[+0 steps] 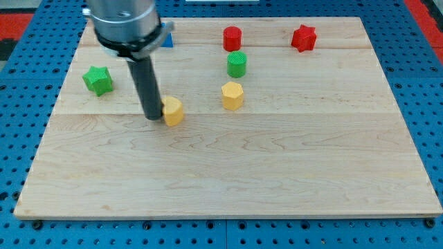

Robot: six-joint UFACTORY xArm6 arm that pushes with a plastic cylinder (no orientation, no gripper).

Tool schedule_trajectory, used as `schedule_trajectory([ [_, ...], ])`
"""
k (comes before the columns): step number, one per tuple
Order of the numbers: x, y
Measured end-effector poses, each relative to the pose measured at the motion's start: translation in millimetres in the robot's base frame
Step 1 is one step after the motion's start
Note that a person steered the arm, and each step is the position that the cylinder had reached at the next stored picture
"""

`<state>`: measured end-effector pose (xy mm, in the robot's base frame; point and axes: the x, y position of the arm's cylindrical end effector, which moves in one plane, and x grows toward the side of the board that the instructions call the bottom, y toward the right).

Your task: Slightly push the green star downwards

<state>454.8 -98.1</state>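
The green star (97,79) lies near the board's left edge, in the upper part. My tip (152,117) rests on the board to the star's lower right, well apart from it. It stands right against the left side of a yellow block (172,111).
A second yellow block (232,95) lies in the middle, with a green cylinder (237,64) above it and a red block (232,38) above that. A red star (303,38) sits at the upper right. A blue block (167,39) is mostly hidden behind the arm.
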Motion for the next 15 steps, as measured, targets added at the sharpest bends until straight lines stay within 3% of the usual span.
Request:
schedule_trajectory([
  [1, 7.8, -4.7],
  [2, 10.6, -110.4],
  [3, -26.0, -147.6],
  [4, -75.6, -157.1],
  [6, -104.4, -169.2],
  [8, -78.8, -115.3],
  [9, -105.7, -116.7],
  [10, -147.2, -61.9],
  [11, -150.6, -9.9],
  [14, -185.6, 20.0],
  [15, -175.1, 3.3],
])
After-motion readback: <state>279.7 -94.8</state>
